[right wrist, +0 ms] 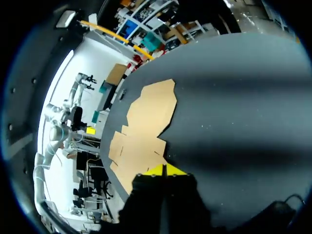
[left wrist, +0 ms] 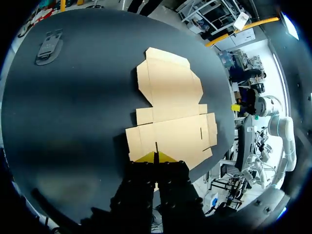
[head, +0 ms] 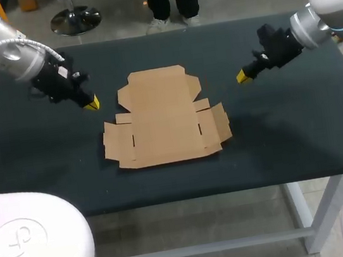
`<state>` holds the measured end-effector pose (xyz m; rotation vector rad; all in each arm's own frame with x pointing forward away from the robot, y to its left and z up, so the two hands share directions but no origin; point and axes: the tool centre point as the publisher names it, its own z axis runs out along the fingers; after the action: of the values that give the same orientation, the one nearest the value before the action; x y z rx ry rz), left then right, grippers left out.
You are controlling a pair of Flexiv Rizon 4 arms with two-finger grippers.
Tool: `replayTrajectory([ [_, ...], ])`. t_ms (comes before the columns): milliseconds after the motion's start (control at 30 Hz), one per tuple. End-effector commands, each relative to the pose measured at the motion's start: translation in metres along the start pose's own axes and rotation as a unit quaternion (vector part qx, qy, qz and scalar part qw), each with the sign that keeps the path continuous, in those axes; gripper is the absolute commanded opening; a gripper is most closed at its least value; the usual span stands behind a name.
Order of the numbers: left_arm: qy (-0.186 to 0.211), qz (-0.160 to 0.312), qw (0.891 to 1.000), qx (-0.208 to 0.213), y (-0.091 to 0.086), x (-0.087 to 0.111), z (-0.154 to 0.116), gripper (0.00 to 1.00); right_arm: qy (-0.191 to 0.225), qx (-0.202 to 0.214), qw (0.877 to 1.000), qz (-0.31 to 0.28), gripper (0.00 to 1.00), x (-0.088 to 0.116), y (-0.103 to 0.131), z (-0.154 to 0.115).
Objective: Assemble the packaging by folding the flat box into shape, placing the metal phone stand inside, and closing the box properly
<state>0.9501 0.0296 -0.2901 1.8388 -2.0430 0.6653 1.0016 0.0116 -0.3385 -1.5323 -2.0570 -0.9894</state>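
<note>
Robotics lab: left arm (head: 18, 59), right arm (head: 328, 9), black table (head: 287, 131)

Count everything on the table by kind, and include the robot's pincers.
Flat cardboard box: 1
Grey metal phone stand: 1
Pincers with yellow tips: 2, the left pincer and the right pincer, both shut and holding nothing
Total: 4

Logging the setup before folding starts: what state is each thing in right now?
cardboard box: unfolded, lying flat on the table.
phone stand: lying on the table, apart from the box.
left gripper: shut, empty, clear of the box.
right gripper: shut, empty, clear of the box.
</note>
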Motion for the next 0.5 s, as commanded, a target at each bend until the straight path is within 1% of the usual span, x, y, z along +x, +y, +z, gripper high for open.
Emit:
replayTrajectory([
  [33,-0.003,-0.001,1.0,-0.017,-0.009,0.001,0.003,0.0,-0.001,-0.001,1.0,0.0,0.0,0.001,-0.001,0.0],
  [333,-0.003,-0.001,1.0,-0.017,-0.009,0.001,0.003,0.0,-0.001,-0.001,1.0,0.0,0.0,0.001,-0.001,0.0],
  [367,-0.005,0.005,1.0,-0.018,-0.012,-0.001,0.007,0.0,-0.001,-0.001,1.0,0.0,0.0,0.001,-0.001,0.0],
  [400,-0.005,0.013,1.0,-0.013,-0.015,-0.002,0.01,0.0,-0.001,-0.002,1.0,-0.015,0.0,0.002,0.0,0.004],
  [433,0.009,0.018,1.0,-0.006,-0.019,-0.005,0.012,0.0,0.0,-0.002,1.0,-0.025,0.0,0.003,0.002,0.01],
  [500,0.017,0.035,0.999,0.0,-0.023,-0.009,0.014,0.0,0.004,0.001,1.0,-0.03,0.0,0.002,0.005,0.017],
])
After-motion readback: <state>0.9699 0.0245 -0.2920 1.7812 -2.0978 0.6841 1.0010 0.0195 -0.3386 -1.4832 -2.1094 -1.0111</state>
